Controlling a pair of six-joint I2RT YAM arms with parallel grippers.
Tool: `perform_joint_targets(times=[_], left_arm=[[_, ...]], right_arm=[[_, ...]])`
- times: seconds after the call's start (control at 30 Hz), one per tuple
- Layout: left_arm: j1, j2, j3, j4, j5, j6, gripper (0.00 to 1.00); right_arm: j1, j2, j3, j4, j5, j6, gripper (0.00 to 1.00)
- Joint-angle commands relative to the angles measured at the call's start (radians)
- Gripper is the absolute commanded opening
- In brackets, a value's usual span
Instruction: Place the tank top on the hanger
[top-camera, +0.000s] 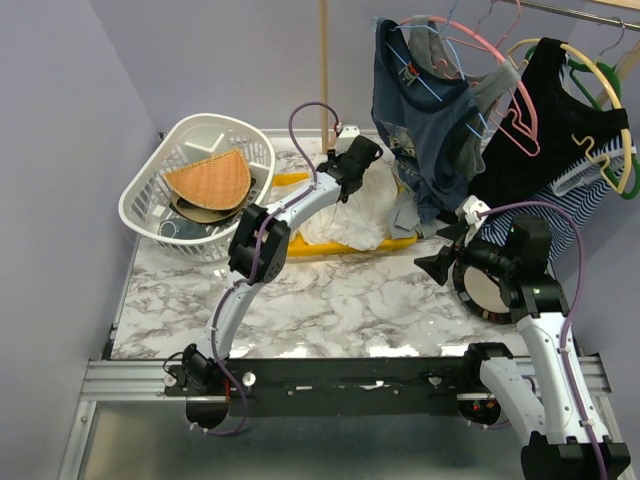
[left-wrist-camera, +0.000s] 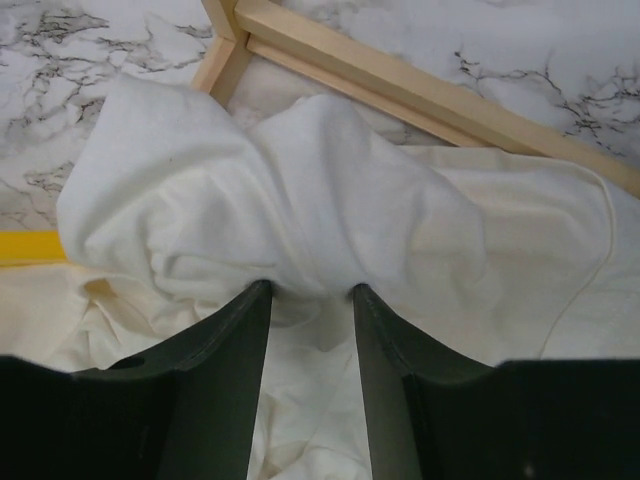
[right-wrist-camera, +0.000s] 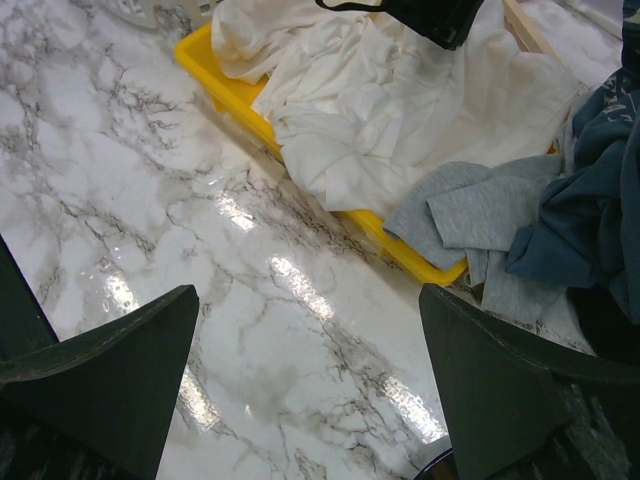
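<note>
Tank top lies crumpled in yellow tray, far centre of marble table. Left gripper down on it, fingers partway apart astride a raised fold, cloth between the tips; cannot tell whether they pinch it. Right gripper spread wide above marble, near right of the tray.

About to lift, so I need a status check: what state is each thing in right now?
tank top: crumpled in the yellow tray, unhung.
hanger: hanging at the rail among clothes.
left gripper: part-open around a fold of tank top; grip unclear.
right gripper: open, empty, above the table.
laundry basket: upright, holding a woven item.
</note>
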Motion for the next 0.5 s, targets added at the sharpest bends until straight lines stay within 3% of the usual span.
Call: perform_joint_targets(times=[0.0, 0.17, 0.3, 0.47], left_arm=[[0.015, 0.034, 0.049, 0.034, -0.053, -0.002, 0.46], [0.021, 0.033, 0.037, 0.068, -0.032, 0.018, 0.28], [0.024, -0.019, -0.041, 0.126, -0.003, 0.060, 0.00], [0.024, -0.203, -0.225, 0.240, 0.034, 0.106, 0.00]], right_arm=[[-0.005, -0.009, -0.005, 0.008, -0.004, 0.001, 1.00], [-0.004, -0.009, -0.005, 0.006, -0.013, -0.002, 1.00], [-0.002, -0.011, -0.005, 0.005, -0.009, -0.002, 1.00], [-0.002, -0.012, -0.004, 0.003, -0.004, -0.001, 1.00]])
